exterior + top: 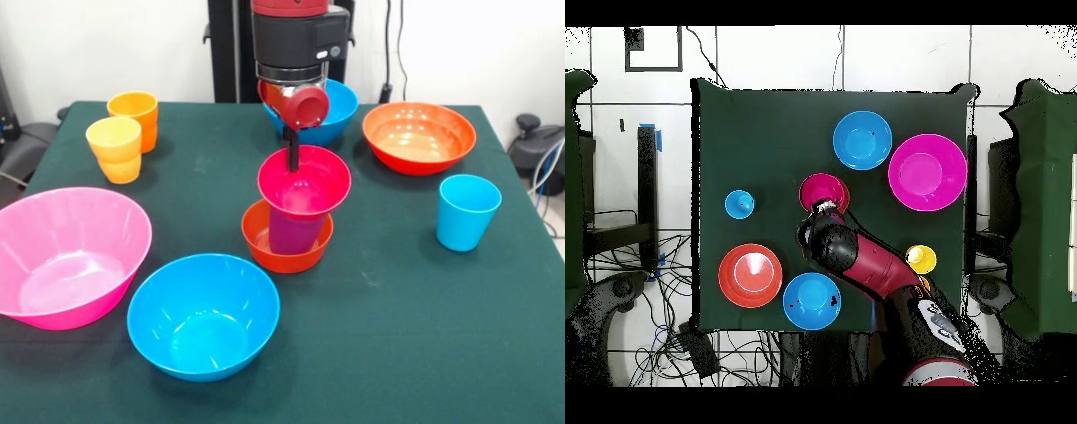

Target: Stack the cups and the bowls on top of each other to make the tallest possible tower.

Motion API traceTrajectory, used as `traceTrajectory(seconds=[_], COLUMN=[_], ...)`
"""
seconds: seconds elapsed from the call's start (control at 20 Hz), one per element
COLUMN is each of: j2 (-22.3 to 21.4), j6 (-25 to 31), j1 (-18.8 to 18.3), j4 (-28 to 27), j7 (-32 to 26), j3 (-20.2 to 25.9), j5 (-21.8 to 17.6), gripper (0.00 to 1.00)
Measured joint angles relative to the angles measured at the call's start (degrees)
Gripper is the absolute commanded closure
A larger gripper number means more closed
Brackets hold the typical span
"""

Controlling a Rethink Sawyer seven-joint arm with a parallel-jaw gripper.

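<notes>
The tower stands mid-table: a small orange bowl [284, 250] at the base, a purple tumbler [295, 231] standing in it, and a small crimson bowl [305, 182] [824, 190] on top. My gripper [293, 162] [824, 209] comes straight down onto the crimson bowl's far rim. Whether it grips the rim does not show. The yellow cup [114, 148] [920, 259] and orange cup [134, 117] stand together at the left in the front view. The light blue cup [467, 212] [739, 204] stands alone at the right.
The huge pink bowl [66, 256] [927, 172] and one blue bowl [203, 315] [862, 140] sit at the table's front. The other blue bowl [334, 113] [812, 300] is behind the gripper, with the wide orange bowl [418, 137] [750, 275] beside it. The table has a green cloth [397, 336].
</notes>
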Motion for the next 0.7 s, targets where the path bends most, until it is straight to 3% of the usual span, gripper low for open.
traceTrajectory(seconds=[0.7], j2=[0.04], j6=[0.02], j1=[4.95], j4=[-0.08], j7=[0.00], j3=[-7.08], j5=[-0.01], gripper=[1.00])
